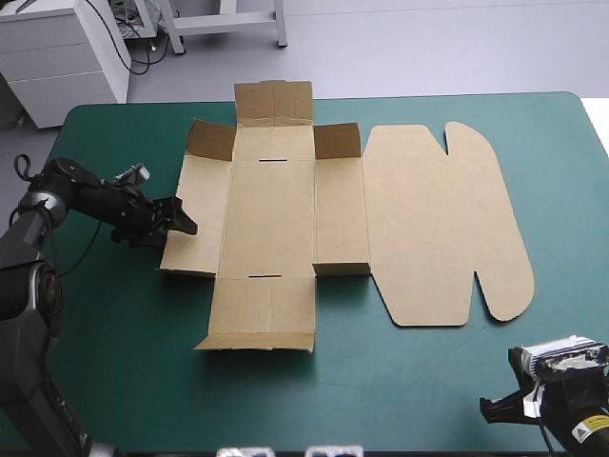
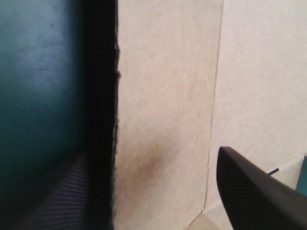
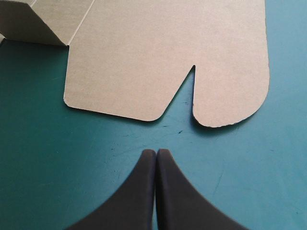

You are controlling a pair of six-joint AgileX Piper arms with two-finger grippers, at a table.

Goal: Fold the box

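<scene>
Left gripper (image 1: 188, 225) gapes astride the box (image 1: 271, 219) edge.

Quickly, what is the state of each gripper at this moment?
Left gripper: open, jaws astride the left edge of the box, not clamped.
Right gripper: shut, holding nothing.

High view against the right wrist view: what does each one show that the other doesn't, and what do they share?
Only the high view: the whole box, spread mostly flat, with the left gripper at its left edge. Only the right wrist view: the right gripper has its fingers shut, over the teal-green cover just short of the lid. Both: the lid's notched near edge.
</scene>
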